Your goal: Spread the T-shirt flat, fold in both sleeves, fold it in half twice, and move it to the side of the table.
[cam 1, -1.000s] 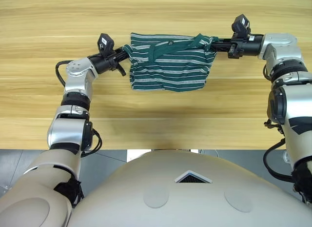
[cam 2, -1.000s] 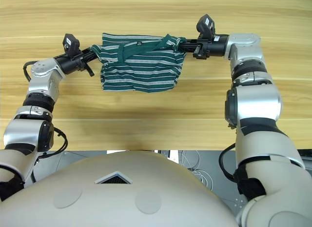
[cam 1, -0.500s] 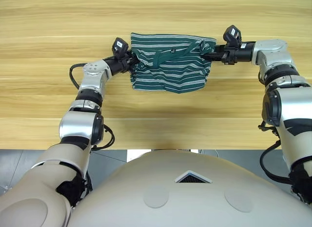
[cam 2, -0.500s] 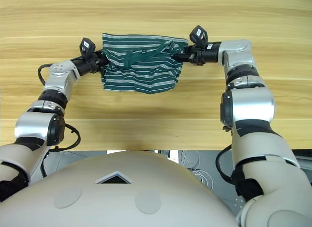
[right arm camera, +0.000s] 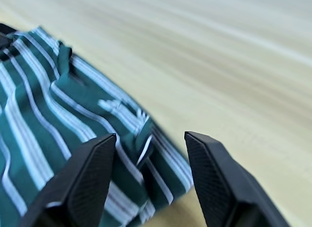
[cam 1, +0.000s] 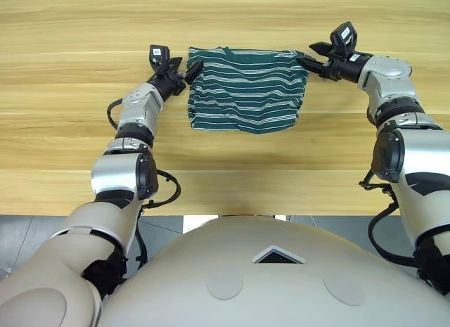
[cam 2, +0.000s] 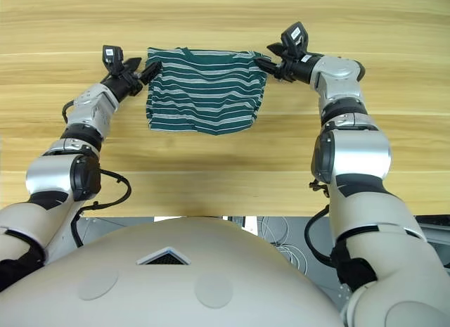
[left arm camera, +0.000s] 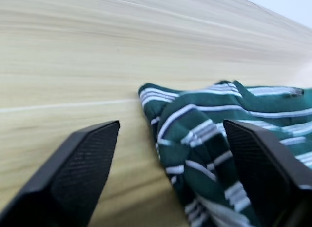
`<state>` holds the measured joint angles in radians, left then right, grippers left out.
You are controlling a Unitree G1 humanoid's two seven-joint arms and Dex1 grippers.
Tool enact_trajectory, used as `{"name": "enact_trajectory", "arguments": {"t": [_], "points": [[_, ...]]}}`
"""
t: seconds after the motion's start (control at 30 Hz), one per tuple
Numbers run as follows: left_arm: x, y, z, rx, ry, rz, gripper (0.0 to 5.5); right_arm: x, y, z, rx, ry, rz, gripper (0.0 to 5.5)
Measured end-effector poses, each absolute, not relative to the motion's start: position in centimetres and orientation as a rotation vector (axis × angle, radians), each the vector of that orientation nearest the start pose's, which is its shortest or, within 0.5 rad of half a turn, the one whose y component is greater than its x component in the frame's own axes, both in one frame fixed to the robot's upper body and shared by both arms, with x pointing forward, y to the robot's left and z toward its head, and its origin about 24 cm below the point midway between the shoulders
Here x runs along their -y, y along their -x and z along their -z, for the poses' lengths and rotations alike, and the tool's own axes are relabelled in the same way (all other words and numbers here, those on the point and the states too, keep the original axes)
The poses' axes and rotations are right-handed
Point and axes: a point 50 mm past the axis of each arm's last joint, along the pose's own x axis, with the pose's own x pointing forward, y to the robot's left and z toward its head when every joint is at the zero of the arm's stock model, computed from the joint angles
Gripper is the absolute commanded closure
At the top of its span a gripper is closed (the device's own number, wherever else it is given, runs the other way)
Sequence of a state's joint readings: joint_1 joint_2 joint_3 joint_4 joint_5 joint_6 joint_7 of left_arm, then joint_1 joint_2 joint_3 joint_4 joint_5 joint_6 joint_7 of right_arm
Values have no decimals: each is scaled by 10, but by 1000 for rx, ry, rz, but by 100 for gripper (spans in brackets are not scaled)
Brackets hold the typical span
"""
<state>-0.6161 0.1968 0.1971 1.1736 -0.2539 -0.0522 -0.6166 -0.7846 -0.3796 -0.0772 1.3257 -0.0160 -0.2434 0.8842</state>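
item: t-shirt (cam 1: 247, 91), dark green with thin white stripes. you'll find it in the upper centre of the head view, lying on the table (cam 1: 70, 165), folded into a compact rough rectangle. top edge straight, lower edge slightly uneven, cloth bunched at both upper corners.

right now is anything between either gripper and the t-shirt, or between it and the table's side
Nothing visible. The left gripper and right gripper, jaws open, sit right at the far corners of the folded T-shirt, and only bare table lies out to either side of it.
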Motion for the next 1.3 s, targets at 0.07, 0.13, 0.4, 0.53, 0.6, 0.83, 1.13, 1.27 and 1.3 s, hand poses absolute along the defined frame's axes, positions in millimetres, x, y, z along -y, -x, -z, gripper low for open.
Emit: {"name": "enact_trajectory", "arguments": {"t": [0.07,0.13,0.4,0.53,0.6,0.83,1.13,1.27,1.3], "points": [[-181,-326,15,-395,332,364,80,211,-347,-41,-283,156,-724,288],[-181,-326,15,-374,328,349,62,200,-349,-48,-192,179,-783,288],[-209,-299,-46,117,196,345,62,94,-329,-30,-82,336,-1084,288],[-223,-278,-76,266,157,275,62,37,-310,-3,-250,333,-1132,288],[-225,-271,-93,332,145,255,62,13,-298,12,-344,319,-1127,288],[-213,-256,-101,347,110,258,62,-3,-281,19,-424,330,-1282,288],[-214,-257,-99,340,107,250,62,80,-247,9,-325,523,-1814,288],[-210,-258,-98,334,103,262,62,167,-233,-14,-462,652,-1940,288],[-209,-258,-97,332,100,267,62,177,-232,-20,-471,675,-1946,288]]}}
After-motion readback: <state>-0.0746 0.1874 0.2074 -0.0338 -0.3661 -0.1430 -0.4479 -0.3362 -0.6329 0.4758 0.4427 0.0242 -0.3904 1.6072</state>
